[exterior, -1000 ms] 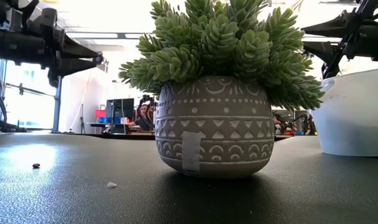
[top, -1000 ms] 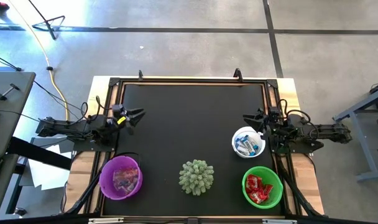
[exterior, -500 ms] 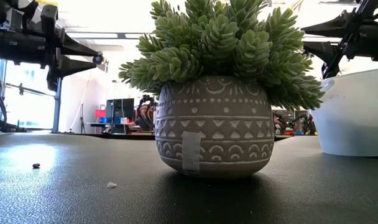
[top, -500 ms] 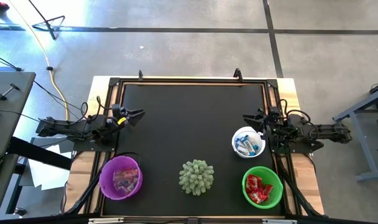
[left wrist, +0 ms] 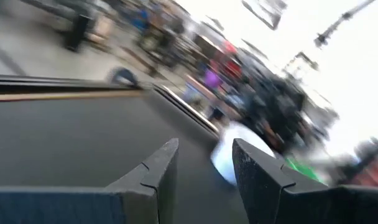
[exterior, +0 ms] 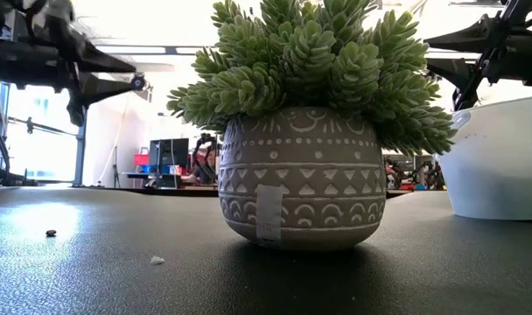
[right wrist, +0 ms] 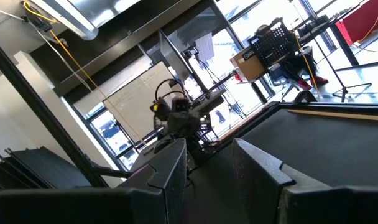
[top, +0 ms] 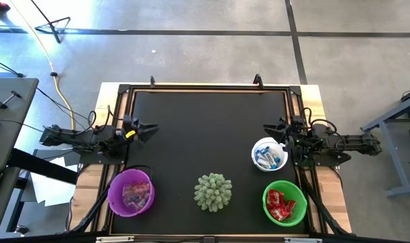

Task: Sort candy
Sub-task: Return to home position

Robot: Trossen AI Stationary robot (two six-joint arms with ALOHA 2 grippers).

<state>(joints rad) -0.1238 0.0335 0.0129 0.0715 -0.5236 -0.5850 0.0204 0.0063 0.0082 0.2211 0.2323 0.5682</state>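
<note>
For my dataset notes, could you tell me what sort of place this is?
Probably a robotics lab or workshop: bare concrete floor with a loose yellow cable, large windows, and cluttered equipment desks behind the table.

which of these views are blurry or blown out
Left wrist view: everything beyond the left hand is smeared into streaks. Low view: the windows behind the plant pot are blown out white, with glare on the table. High and right wrist views: crisp.

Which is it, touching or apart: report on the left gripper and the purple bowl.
Apart. The high view shows bare black table between the left gripper and the purple bowl.
</note>
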